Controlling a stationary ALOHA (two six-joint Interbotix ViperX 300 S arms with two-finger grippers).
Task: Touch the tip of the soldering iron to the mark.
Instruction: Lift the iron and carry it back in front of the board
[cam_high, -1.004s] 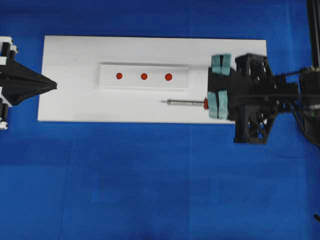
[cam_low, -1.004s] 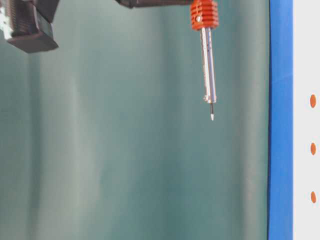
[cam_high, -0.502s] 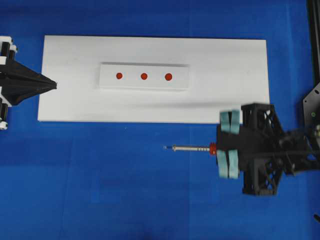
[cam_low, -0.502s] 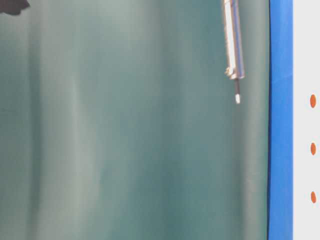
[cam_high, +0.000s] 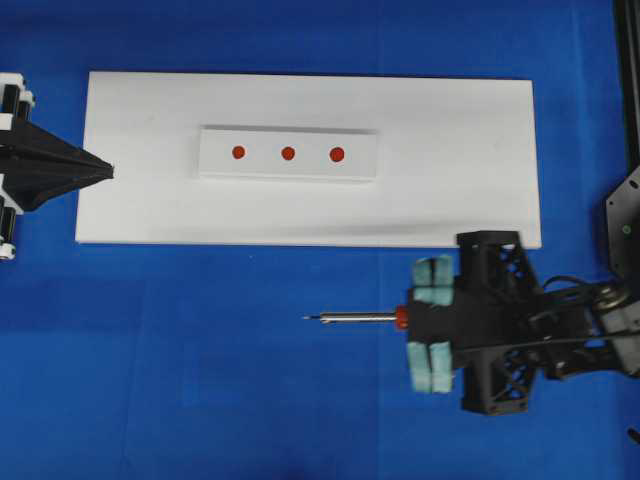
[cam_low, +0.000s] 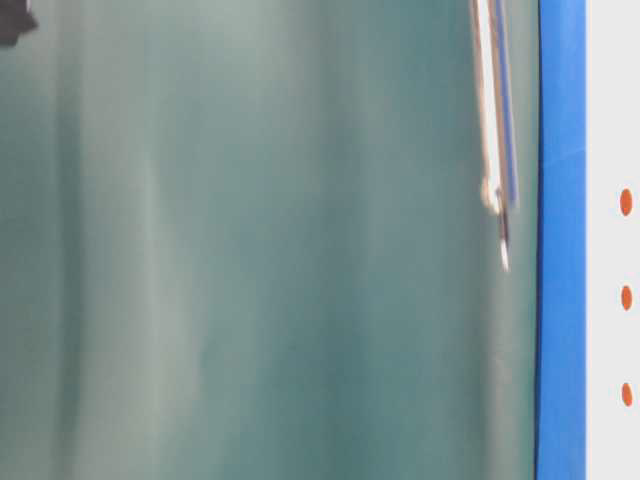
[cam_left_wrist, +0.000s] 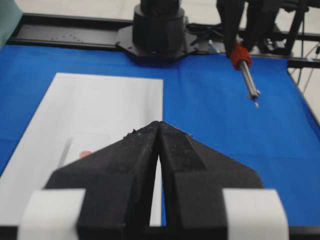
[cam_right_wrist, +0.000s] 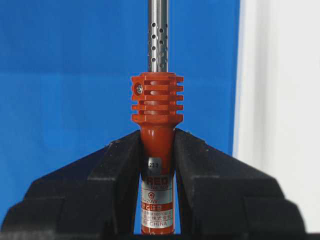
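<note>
Soldering iron sat pinched by its red-orange handle in the right gripper, shaft pointing left, out over bare blue bench just below the white board. Tip nowhere near the mark, well apart, board edge lying between them. Mark was the middle one of three small red dots in a row on a raised white rectangular block; left dot and right dot flanked it. Nothing visibly sat in the path, just flat white board and blue cloth.

Up close from the right wrist: ribbed orange collar with a small screw, white label with printing lower on the handle, shiny perforated metal tube above it. Black wedge-shaped fingers pressed against both sides of the handle. Pale teal pads on the gripper body in the overhead.

Left gripper parked at the board's left edge, its black pointed fingers pressed together with nothing between, matte and slightly gritty in its own wrist view. Table-level shot pretty blurry, only the silver shaft and dark tip showing against a greenish backdrop.
</note>
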